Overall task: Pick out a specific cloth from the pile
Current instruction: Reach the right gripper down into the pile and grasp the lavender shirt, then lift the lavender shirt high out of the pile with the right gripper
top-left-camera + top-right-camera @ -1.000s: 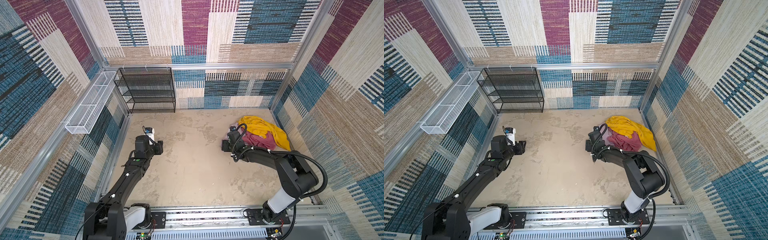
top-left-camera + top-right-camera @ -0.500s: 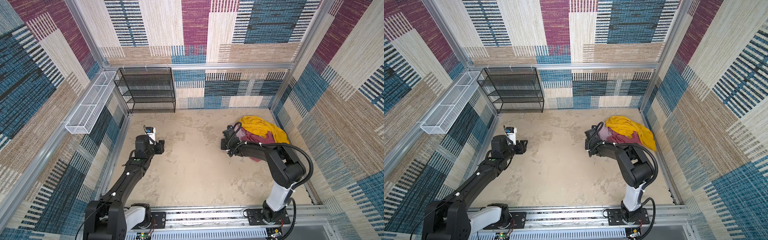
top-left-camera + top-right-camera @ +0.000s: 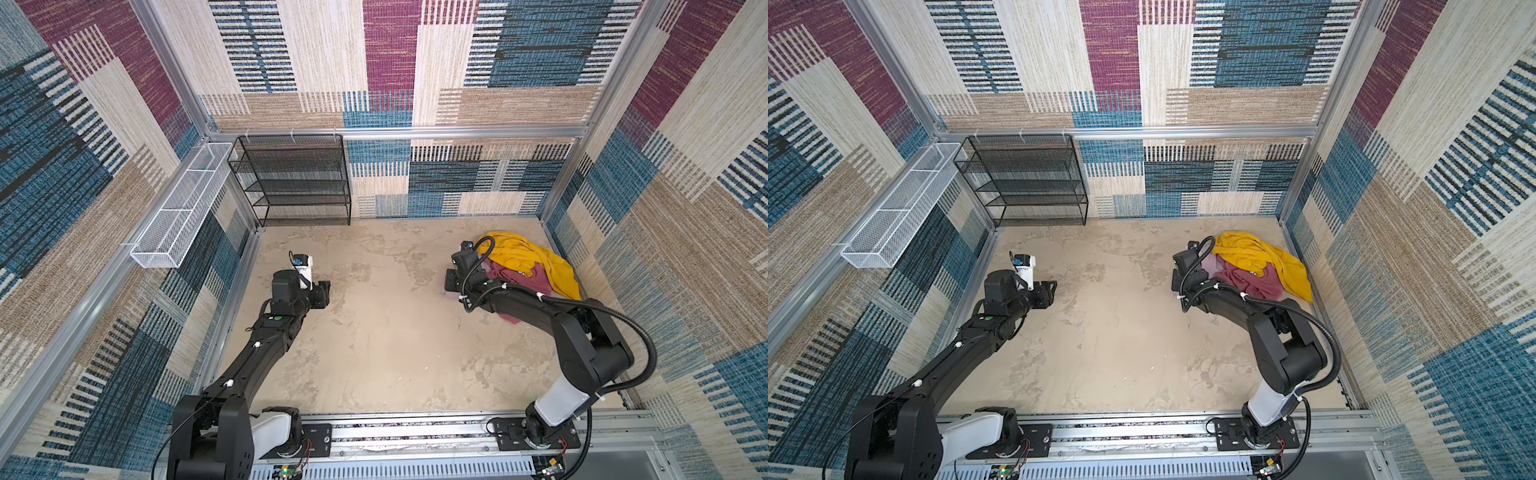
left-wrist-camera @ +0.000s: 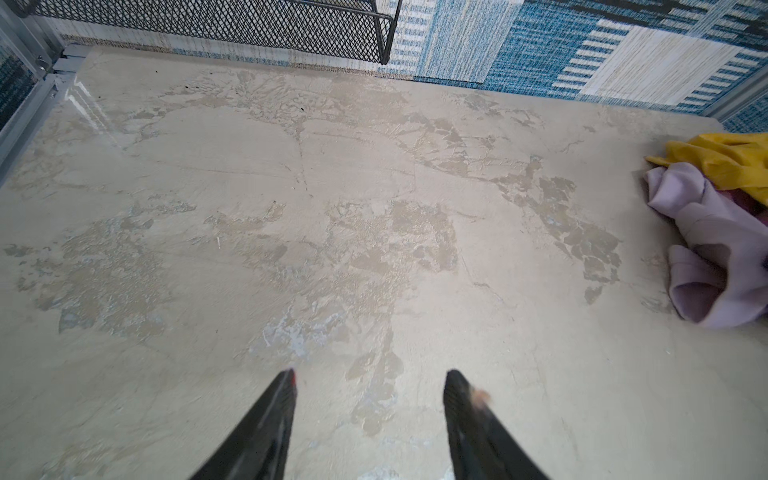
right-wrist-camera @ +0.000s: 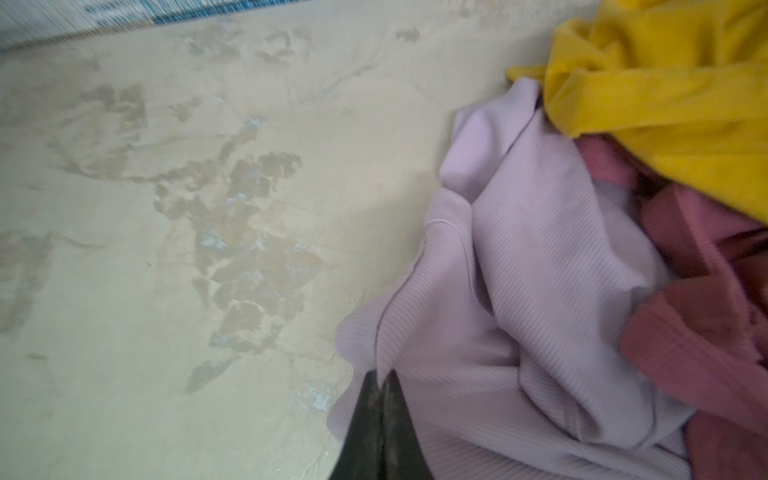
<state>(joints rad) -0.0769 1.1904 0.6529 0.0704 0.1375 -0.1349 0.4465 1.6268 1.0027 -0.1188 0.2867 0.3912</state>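
Currently logged, nearest item first, each placed against the pile (image 3: 1254, 270):

1. Left gripper (image 4: 369, 378). Well apart from the pile, over bare table (image 3: 386, 332). Jaws parted, nothing between them.
2. Right gripper (image 5: 380, 376). At the pile's edge on the side facing the left gripper. Fingers are pressed together, and a hem fold of the cloth appears pinched between the tips.
3. Cloth (image 5: 540, 257). Lilac, ribbed. It forms the pile's open-table side, spills onto the table and is tucked partly under the other two pieces.
4. Red cloth (image 5: 706, 332). Middle of the pile, touching the cloth and overlapping it.
5. Yellow cloth (image 5: 665, 75). Draped over the pile's top and far side.
6. Rack (image 3: 299, 183) and basket (image 3: 178, 220). At the far wall and corner, well apart from the pile.

Status, as judged: the target is chosen and the grip looks made. Extraction is not yet done, since the cloth lies against the pile. It remains to draw it clear without the red cloth following.
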